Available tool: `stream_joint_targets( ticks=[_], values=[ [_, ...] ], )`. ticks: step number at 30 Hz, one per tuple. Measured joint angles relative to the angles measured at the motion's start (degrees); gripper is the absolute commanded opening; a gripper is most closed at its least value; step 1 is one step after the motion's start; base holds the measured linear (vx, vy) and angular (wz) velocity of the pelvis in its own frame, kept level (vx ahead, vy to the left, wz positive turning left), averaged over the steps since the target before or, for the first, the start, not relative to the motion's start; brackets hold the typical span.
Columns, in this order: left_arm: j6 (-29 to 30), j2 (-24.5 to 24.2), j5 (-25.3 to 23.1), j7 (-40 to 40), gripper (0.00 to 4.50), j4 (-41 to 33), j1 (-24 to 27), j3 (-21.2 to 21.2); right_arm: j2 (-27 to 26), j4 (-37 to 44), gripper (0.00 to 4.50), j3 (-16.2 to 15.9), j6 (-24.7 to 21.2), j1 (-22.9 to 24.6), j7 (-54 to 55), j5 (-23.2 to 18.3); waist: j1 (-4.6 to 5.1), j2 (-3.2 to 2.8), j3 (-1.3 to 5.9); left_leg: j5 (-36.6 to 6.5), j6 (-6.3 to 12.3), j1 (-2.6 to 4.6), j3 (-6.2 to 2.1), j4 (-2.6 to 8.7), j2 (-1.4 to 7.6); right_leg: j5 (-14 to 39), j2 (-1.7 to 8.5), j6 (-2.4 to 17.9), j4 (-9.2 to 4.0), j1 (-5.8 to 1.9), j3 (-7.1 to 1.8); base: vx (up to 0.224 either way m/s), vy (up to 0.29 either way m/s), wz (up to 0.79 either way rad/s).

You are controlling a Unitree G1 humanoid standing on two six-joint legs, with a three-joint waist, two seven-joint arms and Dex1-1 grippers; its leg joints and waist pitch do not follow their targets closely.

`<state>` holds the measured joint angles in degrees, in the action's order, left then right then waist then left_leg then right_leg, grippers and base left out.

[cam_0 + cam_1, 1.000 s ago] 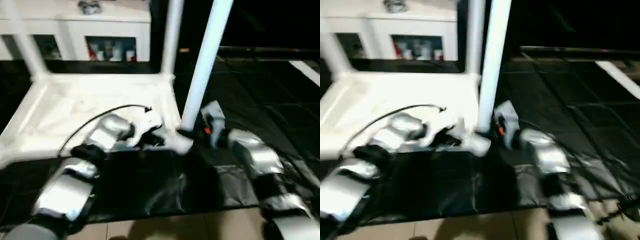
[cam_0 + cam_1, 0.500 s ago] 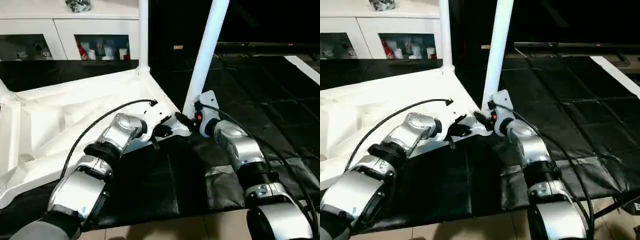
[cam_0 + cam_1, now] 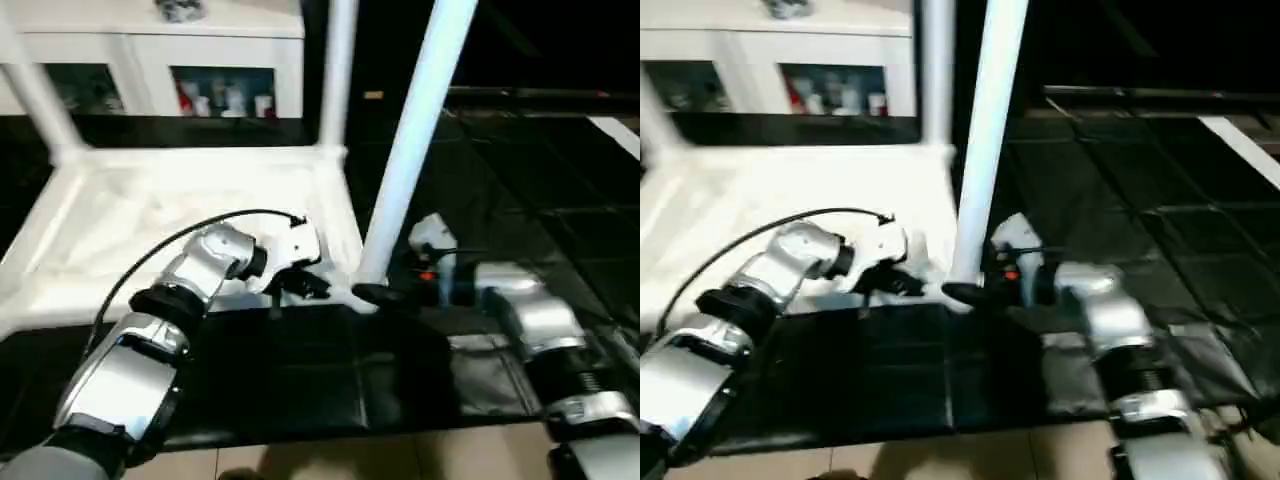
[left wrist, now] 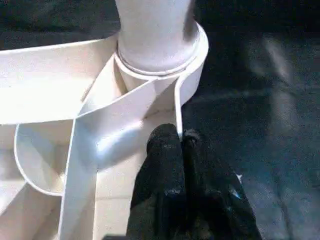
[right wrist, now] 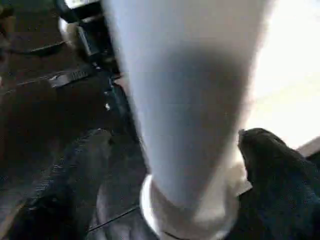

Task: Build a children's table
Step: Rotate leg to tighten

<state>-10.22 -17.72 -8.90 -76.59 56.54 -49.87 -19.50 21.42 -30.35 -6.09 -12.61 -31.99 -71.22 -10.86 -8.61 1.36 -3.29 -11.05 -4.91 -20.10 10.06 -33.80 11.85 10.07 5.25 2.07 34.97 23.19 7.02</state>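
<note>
Children's table (image 3: 190,215): white plastic, lying upside down on black floor mats (image 3: 300,370), ribbed underside up. Three legs seen standing in corner sockets: near-right leg (image 3: 415,140), far-right leg (image 3: 338,75), far-left leg (image 3: 38,95).

Change from half a second ago: the right gripper (image 5: 170,165) then sat close against the near-right leg's base; its black fingers (image 5: 272,160) now stand wide apart either side of the leg, not pressing it. The view itself has also swung, so the tabletop's apparent shift is not counted.

Left gripper (image 4: 177,142): jaws together, tips at the thin rim wall by the near-right socket; the wall is pinched between them.

Writing: none legible.

Background: white glass-door cabinet (image 3: 150,60), coloured items blurred behind its panes.

Room: open mat to the right of the table; pale floor (image 3: 330,460) along the near edge.
</note>
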Motion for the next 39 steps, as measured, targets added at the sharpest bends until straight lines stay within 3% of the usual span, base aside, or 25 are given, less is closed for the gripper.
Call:
stream_joint_targets(
  ticks=[9,17,20,22,24,32,39],
  values=[
    [-3.7,-1.5,0.0,-4.6,0.0,-0.1,0.0,-1.1,1.1,-1.4,4.31,-2.1,0.9,-2.0,-6.9,-0.4,-0.3,0.02,0.01,0.0,-0.01,0.0,0.0,0.0,0.0,0.0,0.0,0.0,0.03,0.01,0.0,0.0,0.0,0.0],
    [-5.0,-1.5,0.1,-5.8,0.0,-0.8,0.3,-1.7,0.0,-2.6,3.54,-3.1,1.0,-2.1,-9.1,-0.8,-1.13,0.03,0.0,0.0,0.0,-0.02,0.0,0.0,0.01,0.0,0.0,0.0,0.02,0.01,0.0,0.0,0.0,0.0],
    [-5.2,-1.5,0.1,-5.8,0.0,-0.8,0.3,-1.7,0.0,-3.4,3.43,-3.2,1.0,-2.3,-9.5,-0.8,-1.13,0.04,-0.01,0.0,-0.01,-0.02,0.0,-0.01,0.01,0.0,0.0,0.0,0.03,0.01,0.0,0.0,0.0,0.0],
    [-5.3,-1.6,0.1,-5.8,0.0,-0.8,0.3,-1.7,0.0,-4.0,3.07,-3.2,0.9,-2.5,-10.0,-0.9,-1.13,0.04,-0.01,0.0,-0.01,-0.02,0.0,-0.01,0.01,0.0,0.0,0.0,0.03,0.02,0.0,0.0,0.0,0.0],
    [-5.5,-1.6,0.1,-5.9,0.0,-0.8,0.3,-1.8,0.0,-4.1,3.05,-3.2,0.9,-2.5,-10.2,-0.9,-1.14,0.04,-0.01,0.0,-0.01,-0.03,0.0,-0.01,0.01,0.0,0.0,0.0,0.02,0.02,0.0,0.0,0.0,0.0],
    [-6.2,-1.7,0.1,-6.8,0.0,-0.8,0.4,-1.8,0.0,-4.1,2.21,-3.3,0.7,-2.5,-10.8,-1.3,-1.25,0.04,-0.01,0.0,0.0,-0.03,0.0,-0.03,0.01,0.0,0.0,0.0,0.04,0.02,0.0,0.0,0.0,0.0],
    [-5.8,-1.1,0.2,-6.3,0.0,-0.7,0.4,-1.7,0.0,-3.6,2.07,-3.2,0.3,-2.4,-10.2,-1.3,-1.29,0.04,-0.01,0.0,-0.01,-0.02,0.0,-0.04,0.0,0.0,0.01,0.0,0.06,0.01,0.0,0.0,0.0,0.0]
  ],
)
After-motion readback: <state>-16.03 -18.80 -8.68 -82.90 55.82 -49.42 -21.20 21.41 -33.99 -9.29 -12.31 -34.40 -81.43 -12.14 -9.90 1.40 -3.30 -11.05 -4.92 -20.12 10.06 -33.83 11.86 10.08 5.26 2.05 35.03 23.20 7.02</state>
